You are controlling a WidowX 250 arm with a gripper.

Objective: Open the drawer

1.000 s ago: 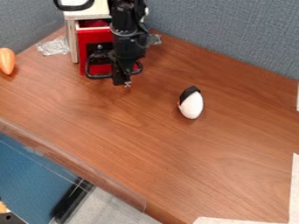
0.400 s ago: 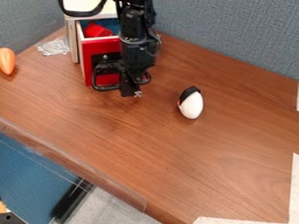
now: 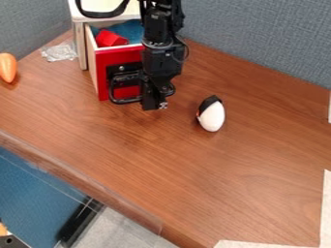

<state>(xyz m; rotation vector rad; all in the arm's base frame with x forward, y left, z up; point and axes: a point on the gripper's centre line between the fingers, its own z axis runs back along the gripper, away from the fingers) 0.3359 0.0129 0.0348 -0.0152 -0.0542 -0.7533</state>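
Observation:
The black gripper (image 3: 155, 104) points down at the front of the red drawer (image 3: 103, 58), overlapping the right part of its black loop handle (image 3: 123, 100). The drawer stands pulled out of the pale wooden cabinet (image 3: 81, 43), its interior showing a blue bottom and a red block (image 3: 110, 38). The gripper hides the drawer front's right edge, and whether it holds the handle is unclear.
A white egg-shaped object (image 3: 212, 117) with a black top lies right of the gripper. An orange object (image 3: 7, 67) is at the far left, crumpled clear plastic (image 3: 59, 52) beside the cabinet. Grey partitions (image 3: 259, 38) border the table (image 3: 194, 179).
The gripper has moved toward the camera and right. The drawer has slid further out with it, bringing more of its inside and the red block into sight.

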